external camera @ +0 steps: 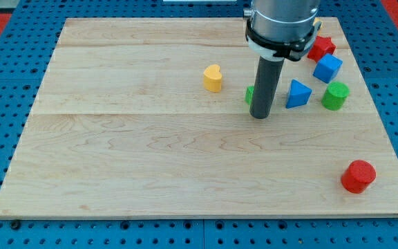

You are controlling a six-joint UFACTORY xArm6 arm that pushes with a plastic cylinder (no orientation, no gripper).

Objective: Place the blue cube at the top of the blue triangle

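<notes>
Nearest on pale grained wooden board (150, 173): glossy red cylinder (358, 176); farther: my tip (259, 116), bare dark rod without jaws, touching partly hidden green block (250, 95), beside smooth blue triangle (297, 94), green cylinder (335, 95), yellow heart-shaped block (213, 77); beyond: blue cube (327, 68), red star-like block (320, 47).

A blue cube (327, 68) sits on the table near the view's top right, turned so one corner points toward the view's bottom, its top face lighter than its sides. A blue triangle (297, 94) lies just below and to the left of it, resting flat, one point toward the view's top. The two are close together, with a narrow gap between them.
</notes>
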